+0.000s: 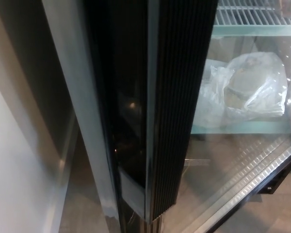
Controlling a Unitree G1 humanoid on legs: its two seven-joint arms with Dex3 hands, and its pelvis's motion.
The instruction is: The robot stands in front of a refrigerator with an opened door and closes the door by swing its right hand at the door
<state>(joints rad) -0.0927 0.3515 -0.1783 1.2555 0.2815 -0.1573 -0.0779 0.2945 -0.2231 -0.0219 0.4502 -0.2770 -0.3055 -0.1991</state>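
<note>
Black ribbed refrigerator door edge (179, 107) upright through picture middle, ajar, glass pane reaching toward bottom right corner; clear crumpled plastic bag (247, 90) on pale glass shelf (242, 127), white wire rack (254, 14) above; neither hand visible, finger state impossible to tell

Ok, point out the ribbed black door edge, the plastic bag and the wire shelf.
ribbed black door edge (182, 111), head view, on the grooved strip at mid-height.
plastic bag (252, 87), head view, on its bulging middle.
wire shelf (252, 14), head view, on the white bars at upper right.
</note>
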